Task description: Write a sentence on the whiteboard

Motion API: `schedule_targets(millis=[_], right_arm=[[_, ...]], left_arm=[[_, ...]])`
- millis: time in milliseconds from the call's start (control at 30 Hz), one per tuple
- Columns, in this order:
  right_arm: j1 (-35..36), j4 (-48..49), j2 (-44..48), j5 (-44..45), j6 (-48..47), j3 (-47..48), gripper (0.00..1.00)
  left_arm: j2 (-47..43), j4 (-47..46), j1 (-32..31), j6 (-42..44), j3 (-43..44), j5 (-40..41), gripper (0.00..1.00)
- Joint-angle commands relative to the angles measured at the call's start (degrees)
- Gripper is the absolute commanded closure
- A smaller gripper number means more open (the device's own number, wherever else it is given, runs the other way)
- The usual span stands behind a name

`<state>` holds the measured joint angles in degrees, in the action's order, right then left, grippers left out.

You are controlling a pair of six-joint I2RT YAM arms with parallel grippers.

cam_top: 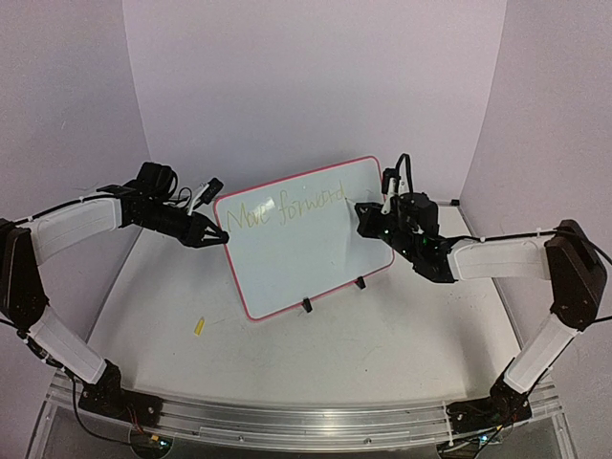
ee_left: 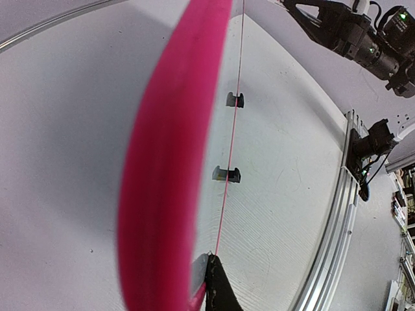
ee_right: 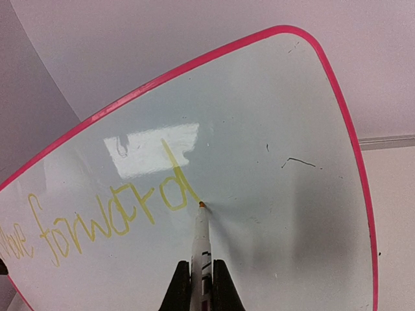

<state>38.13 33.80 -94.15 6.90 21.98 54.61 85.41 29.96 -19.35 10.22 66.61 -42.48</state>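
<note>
The whiteboard (cam_top: 316, 258) stands tilted on two black feet (cam_top: 308, 306) mid-table, its pink rim (ee_left: 168, 162) filling the left wrist view. My left gripper (cam_top: 218, 236) (ee_left: 207, 275) is shut on the board's left edge. The sentence (cam_top: 287, 206) (ee_right: 110, 220) reads "Move forward" in yellow along the top of the board. My right gripper (cam_top: 368, 222) (ee_right: 200, 285) is shut on a white marker (ee_right: 201, 246). The marker's tip touches the board just right of the final "d".
A small yellow cap (cam_top: 200, 326) lies on the table left of the board. An aluminium rail (cam_top: 306, 421) (ee_left: 331, 227) runs along the near edge. Purple walls close in behind and at both sides. Faint dark marks (ee_right: 298, 161) dot the board's right part.
</note>
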Motion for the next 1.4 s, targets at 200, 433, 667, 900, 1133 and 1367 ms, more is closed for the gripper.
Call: schedule_targets(millis=[200, 433, 667, 900, 1133, 1367], right_arm=[[-0.4, -2.9, 1.9, 3.9, 0.2, 1.3, 1.00], [-0.4, -3.2, 2.5, 2.8, 0.3, 1.6, 1.00], [-0.4, -3.7, 10.9, 0.9, -1.1, -2.4, 1.00], [-0.4, -6.7, 18.4, -3.4, -3.8, -4.6, 1.00], [7.8, -5.7, 15.6, -12.0, -10.1, -2.6, 1.00], [15.6, -3.2, 5.9, -19.4, -12.5, 1.8, 1.00]], left_arm=[[1.6, 1.8, -2.5, 4.2, -0.3, 4.7, 1.00], [1.7, 1.8, -2.7, 4.3, -0.3, 4.8, 1.00], [1.2, 1.8, -2.8, 4.2, -0.3, 5.0, 1.00], [0.6, 1.9, -3.1, 4.2, -0.3, 5.2, 1.00], [0.0, 2.0, -3.5, 4.2, -0.3, 5.6, 1.00], [-0.2, 1.9, -3.7, 4.2, -0.3, 5.8, 1.00]])
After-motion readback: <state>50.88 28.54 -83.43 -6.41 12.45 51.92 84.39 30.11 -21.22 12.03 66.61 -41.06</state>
